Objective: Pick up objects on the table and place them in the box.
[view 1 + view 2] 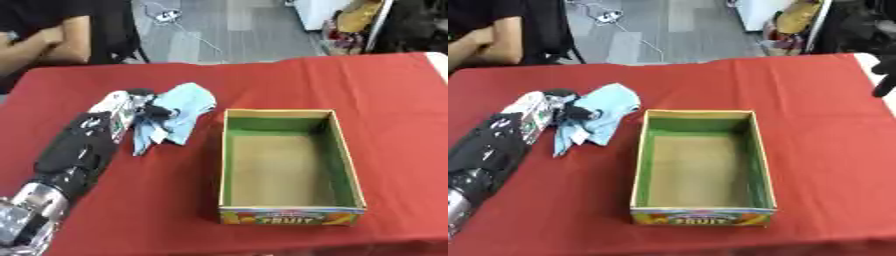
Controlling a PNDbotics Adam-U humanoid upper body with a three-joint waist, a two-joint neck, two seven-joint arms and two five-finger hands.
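A light blue cloth lies crumpled on the red table, left of the box, with a fold trailing toward me. My left hand comes in from the lower left and rests on the cloth's left side, its dark fingers curled into the fabric. An open cardboard box with green inner walls and a "FRUIT" label on its front stands at the centre, with nothing inside. In the right eye view a dark part of my right hand shows at the right edge, above the table's far right corner.
The red tablecloth covers most of the table. Its far edge runs along the top, and a pale corner shows at the far right. Beyond the table are a grey floor with a cable and some bags.
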